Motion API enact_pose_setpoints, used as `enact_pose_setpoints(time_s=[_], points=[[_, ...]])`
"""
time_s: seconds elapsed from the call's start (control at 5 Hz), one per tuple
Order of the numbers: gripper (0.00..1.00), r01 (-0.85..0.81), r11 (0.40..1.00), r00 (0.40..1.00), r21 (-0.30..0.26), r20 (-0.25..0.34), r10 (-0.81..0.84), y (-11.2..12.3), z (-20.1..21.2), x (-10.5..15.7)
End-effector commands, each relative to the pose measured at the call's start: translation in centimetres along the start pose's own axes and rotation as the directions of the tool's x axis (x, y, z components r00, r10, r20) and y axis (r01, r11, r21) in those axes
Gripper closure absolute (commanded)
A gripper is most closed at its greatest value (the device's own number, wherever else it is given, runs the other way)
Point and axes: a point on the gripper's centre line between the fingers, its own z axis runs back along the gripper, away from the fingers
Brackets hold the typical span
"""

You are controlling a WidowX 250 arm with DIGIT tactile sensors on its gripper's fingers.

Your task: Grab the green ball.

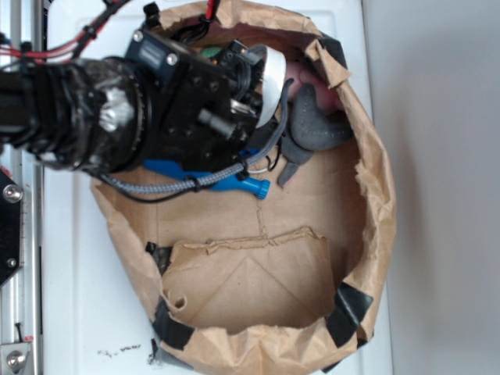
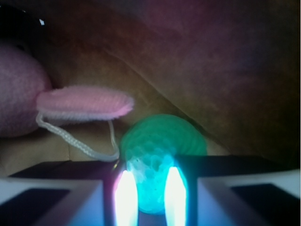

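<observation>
The green ball (image 2: 162, 150) sits on the paper bag's (image 1: 375, 195) floor against its back wall, between the gripper's (image 2: 149, 195) parted, glowing fingertips (image 2: 124, 197). The wrist view shows it best; outside, the arm hides most of it. A pink plush toy (image 2: 84, 103) crowds the left.

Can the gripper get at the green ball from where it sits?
Probably yes. In the wrist view the green ball lies right ahead of the gripper, nothing between them; the plush toy and its string sit off to one side.
</observation>
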Motion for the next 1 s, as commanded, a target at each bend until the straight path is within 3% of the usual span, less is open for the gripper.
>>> enact_pose_setpoints(time_s=[0.0,0.2,0.6,0.8], points=[[1.0,-0.033,0.999,0.999,-0.042,0.036,0.035,0.9,1.8,1.5],[1.0,-0.068,0.99,0.997,-0.125,0.027,0.072,1.4,5.1,2.3],[1.0,-0.171,0.935,0.985,-0.31,-0.056,0.162,3.5,11.9,5.0],[1.0,-0.178,0.925,0.983,-0.336,-0.11,0.149,3.9,13.8,5.9]])
